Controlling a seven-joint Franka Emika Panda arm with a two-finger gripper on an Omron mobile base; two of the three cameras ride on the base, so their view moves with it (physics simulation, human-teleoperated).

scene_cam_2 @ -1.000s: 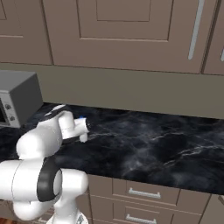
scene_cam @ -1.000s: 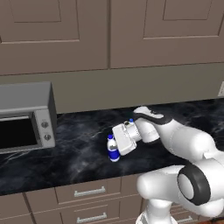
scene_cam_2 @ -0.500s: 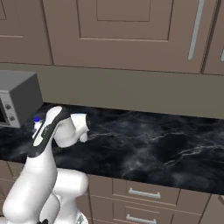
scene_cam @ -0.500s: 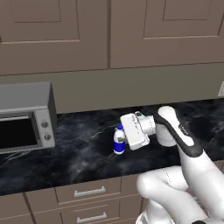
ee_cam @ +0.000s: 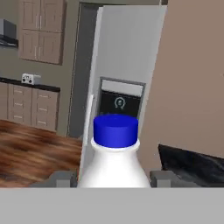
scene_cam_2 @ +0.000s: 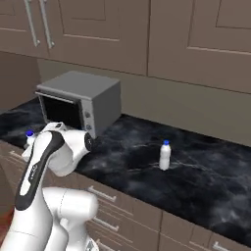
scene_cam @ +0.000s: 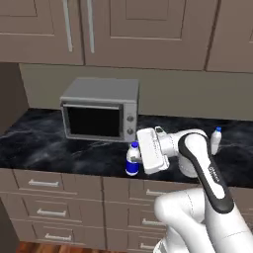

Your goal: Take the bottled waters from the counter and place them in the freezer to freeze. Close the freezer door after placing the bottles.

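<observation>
1. The gripper (scene_cam: 134, 159) is clamped on a bottle (scene_cam: 132, 160), one finger on either side of its body. In the hand view the blue cap (ee_cam: 115, 130) rises between the two finger tips, so the bottle stands centred in the grip and upright, which should keep it from sliding out while it is carried.

2. The bottle hangs out past the front edge of the counter (scene_cam: 59, 153), in front of the drawers (scene_cam: 44, 184). It rests on nothing, so the grip alone bears it.

3. The hand points away from the counter and toward the freezer door (ee_cam: 124, 83), which lies straight ahead of the gripper with its dark dispenser recess (ee_cam: 120, 101) just above the cap. From here the door looks closed, though I cannot be sure. If so, it has to be opened before the bottle can go in.

4. The second bottle (scene_cam_2: 165, 155) stands upright on the counter, well behind the gripper and on the far side of the arm, untouched and left for a later trip.

5. The microwave (scene_cam: 100, 109) sits on the counter beside and behind the hand, apart from the carried bottle and out of its way.
</observation>
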